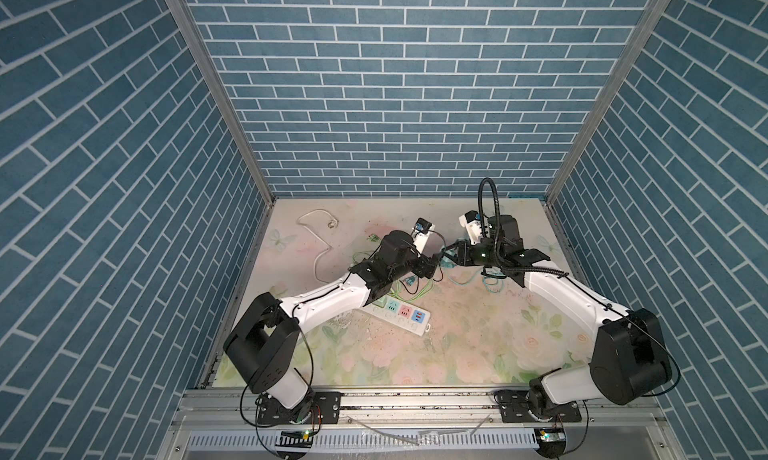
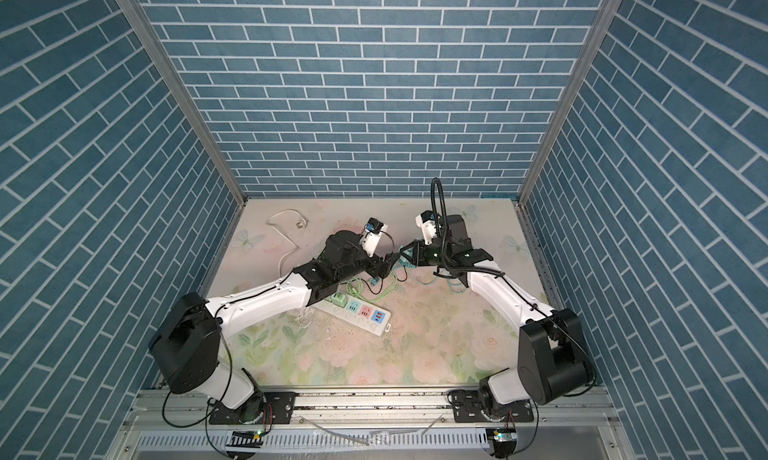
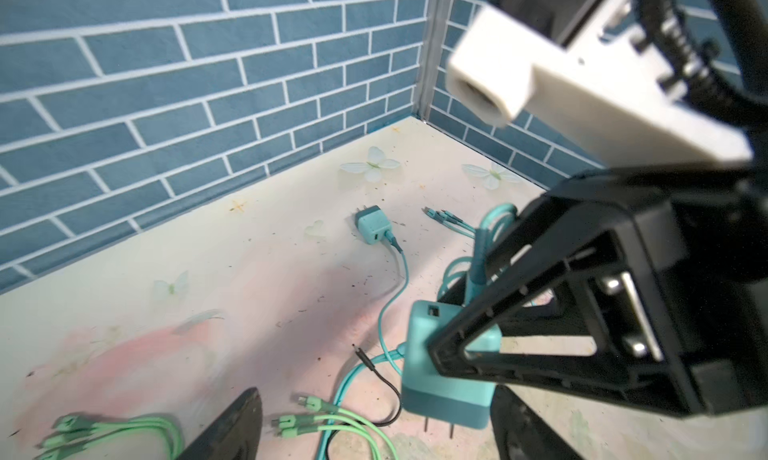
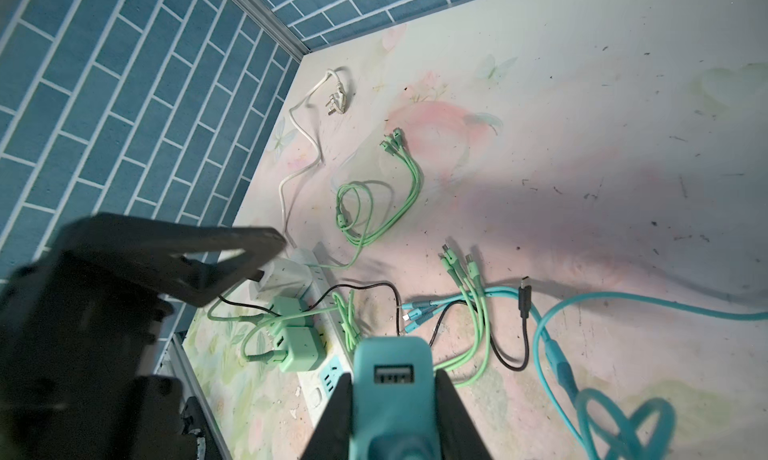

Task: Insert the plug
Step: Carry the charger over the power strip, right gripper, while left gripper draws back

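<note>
1. Grip check: your right tool (image 4: 392, 381) is clamped on the teal charger plug (image 3: 444, 379), one finger on each flat side, with the USB port face toward the right wrist camera.
2. The plug's two prongs point down at the table (image 1: 457, 354). It hangs in the air over loose cables and sits in no socket.
3. Your left tool (image 3: 374, 437) is spread wide and holds nothing. One of its fingers (image 3: 523, 429) sits just beside the plug's lower corner; you can't tell whether they touch.
4. In both top views the two tools meet tip to tip over the middle of the table, beyond the power strip (image 1: 399, 312).
5. The power strip is white and lies flat on a diagonal, its far end hidden under your left arm. Two green chargers (image 4: 297, 347) are plugged into it side by side. The pink and blue panels at the near end show uncovered.
6. A second teal charger (image 3: 372, 229) lies on the table well apart, toward the far corner, with a cable in it.
7. Clutter on the table:
   - green multi-head cables (image 4: 374, 204)
   - a black USB cable (image 4: 524, 295)
   - a teal cable (image 4: 552, 354)
   - a white cord with a three-pin plug (image 4: 336, 98) near the left wall
</note>
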